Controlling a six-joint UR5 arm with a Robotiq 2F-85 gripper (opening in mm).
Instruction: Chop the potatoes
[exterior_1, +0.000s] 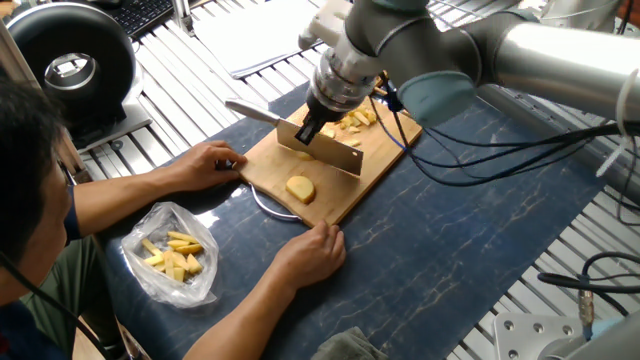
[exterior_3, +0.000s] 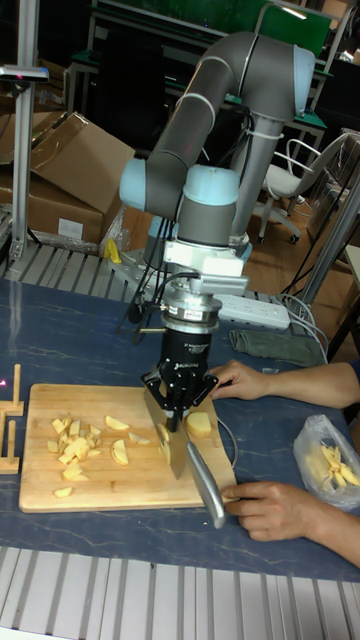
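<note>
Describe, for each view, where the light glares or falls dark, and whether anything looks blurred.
Fixed view: glare streaks the dark table, and the cleaver throws a shadow on the cutting board; the picture is sharp. Tall fixed view: the background is dim, the arm's grey shells catch highlights, and the potatoes look soft and grainy.
</note>
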